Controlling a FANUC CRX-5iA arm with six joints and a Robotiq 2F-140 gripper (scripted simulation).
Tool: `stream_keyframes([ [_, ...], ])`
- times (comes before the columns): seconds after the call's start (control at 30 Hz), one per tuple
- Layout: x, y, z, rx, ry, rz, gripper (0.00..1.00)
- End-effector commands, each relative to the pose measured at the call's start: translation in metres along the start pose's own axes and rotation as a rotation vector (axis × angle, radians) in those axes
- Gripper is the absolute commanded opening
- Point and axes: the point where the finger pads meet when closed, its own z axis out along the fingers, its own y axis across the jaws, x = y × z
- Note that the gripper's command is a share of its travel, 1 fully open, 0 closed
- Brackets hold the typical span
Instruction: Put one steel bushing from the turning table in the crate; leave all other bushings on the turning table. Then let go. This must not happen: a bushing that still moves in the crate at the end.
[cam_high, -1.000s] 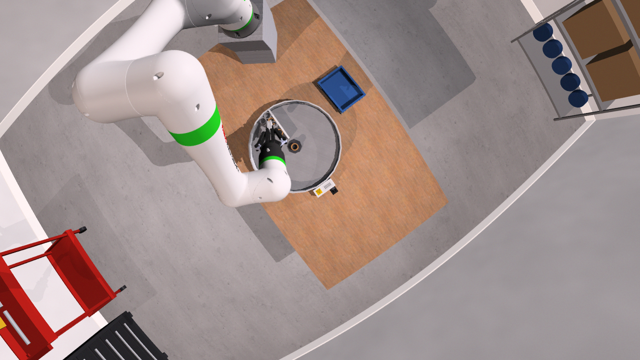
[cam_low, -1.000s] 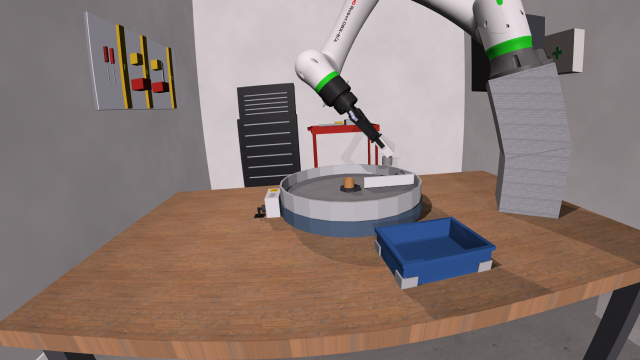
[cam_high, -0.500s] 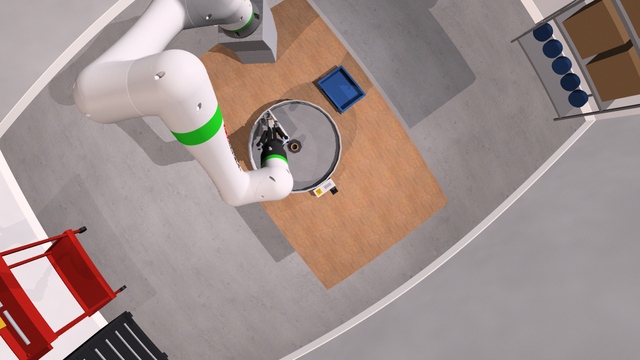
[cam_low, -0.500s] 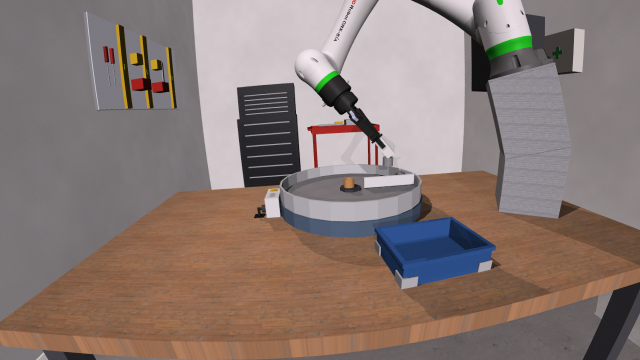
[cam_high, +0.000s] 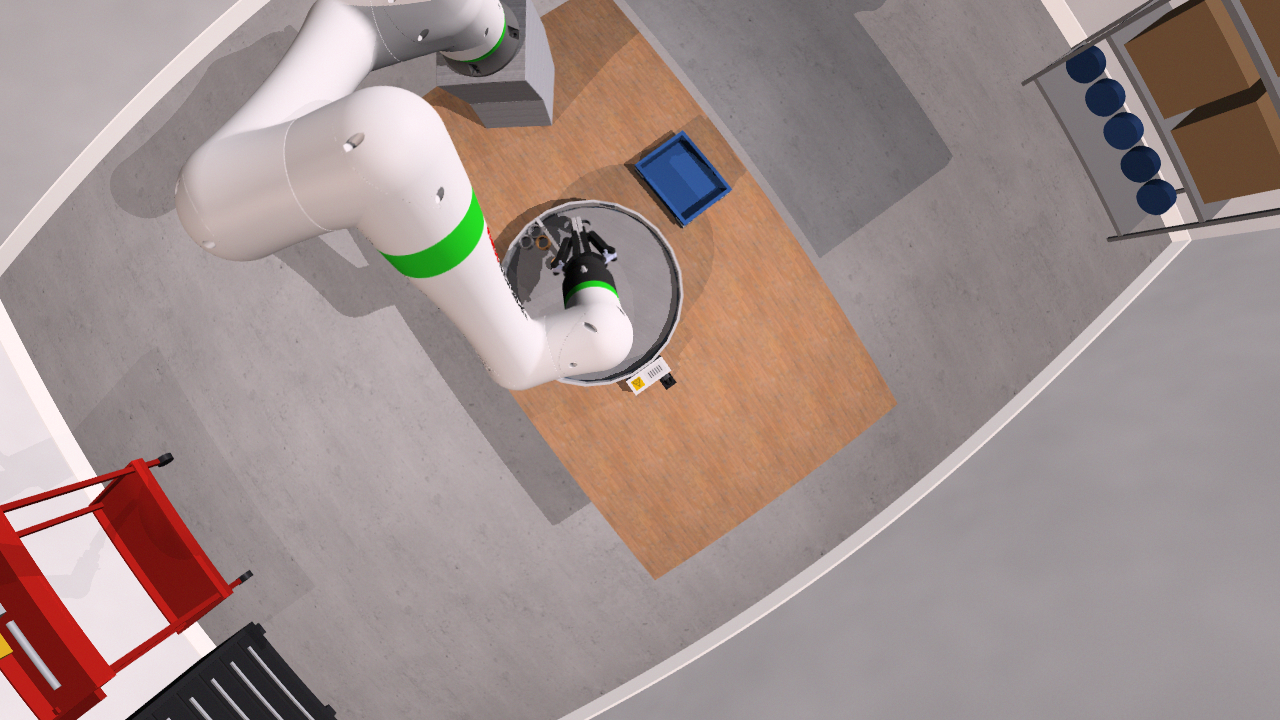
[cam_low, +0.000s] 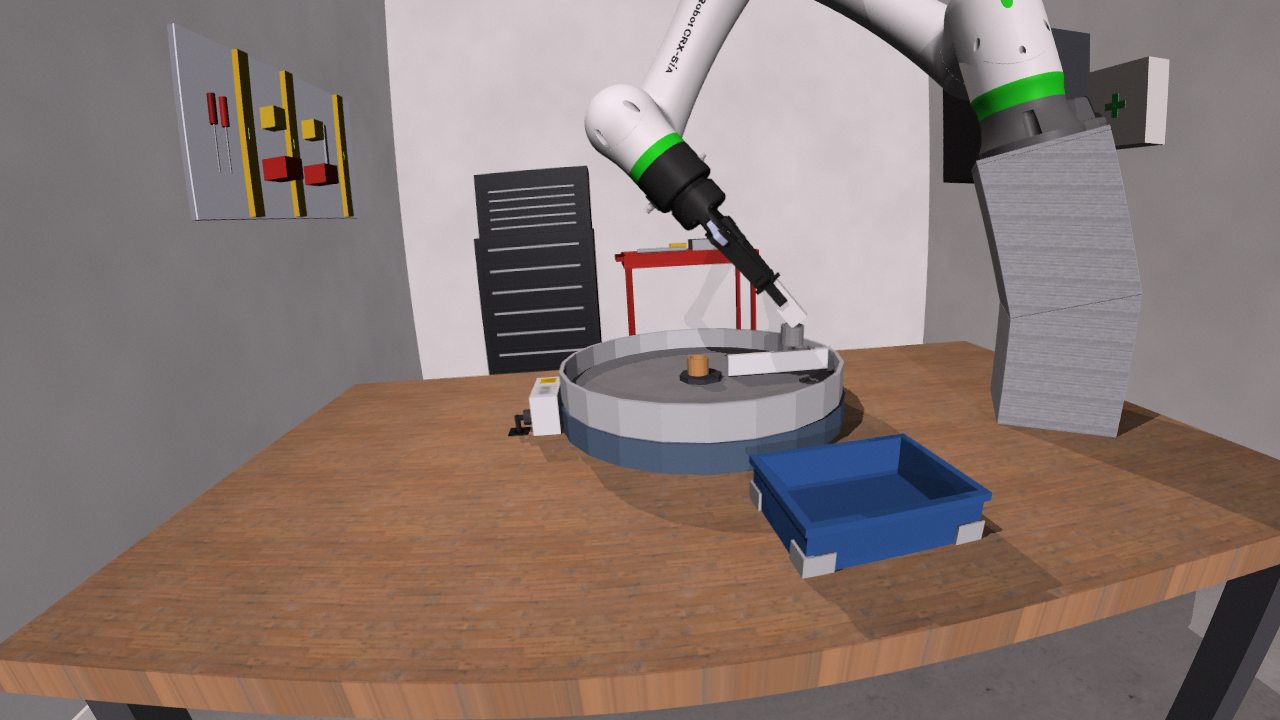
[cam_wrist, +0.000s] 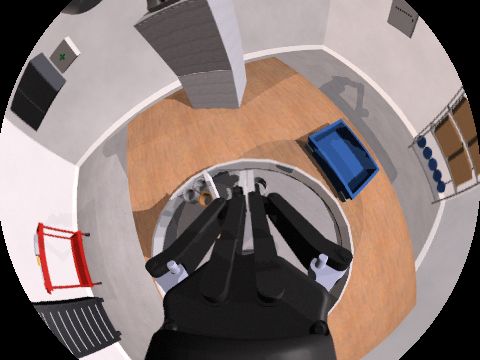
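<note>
My gripper (cam_high: 577, 222) (cam_low: 793, 313) (cam_wrist: 247, 179) is shut on the wall of a grey steel bushing (cam_low: 792, 336) (cam_wrist: 263, 183). The bushing hangs at the fingertips, above the turning table (cam_low: 707, 420) (cam_wrist: 346, 220) near its rim; the fingers partly hide it in the wrist view. Other steel bushings (cam_high: 526, 241) (cam_wrist: 189, 195) stand at the rim behind a white divider (cam_low: 776, 361) (cam_wrist: 212, 185), beside a bronze bushing (cam_high: 542, 241) (cam_wrist: 203, 198). The blue crate (cam_high: 684, 174) (cam_low: 895, 535) (cam_wrist: 345, 155) looks empty.
A copper-coloured piece (cam_low: 697, 364) stands on a dark hub at the turntable's middle. A white control box (cam_high: 648, 375) (cam_low: 545, 407) sits on the turntable's outer side. The grey robot pedestal (cam_low: 1065, 295) (cam_wrist: 210, 65) stands behind the crate. The crate lies outside the turntable rim.
</note>
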Motion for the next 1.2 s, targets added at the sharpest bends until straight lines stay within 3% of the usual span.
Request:
stream_keyframes([
  [0.0,0.009,0.037,0.007,0.0,-0.001,0.001,0.0],
  [0.27,0.03,0.117,0.024,0.0,-0.001,0.001,0.0],
  [0.33,0.03,0.117,0.024,0.0,-0.001,0.001,0.0],
  [0.7,0.057,0.217,0.045,0.0,-0.001,0.001,0.0],
  [0.83,0.062,0.238,0.05,0.0,-0.001,0.001,0.0],
  [1.17,0.066,0.252,0.053,0.0,-0.001,0.001,0.0],
])
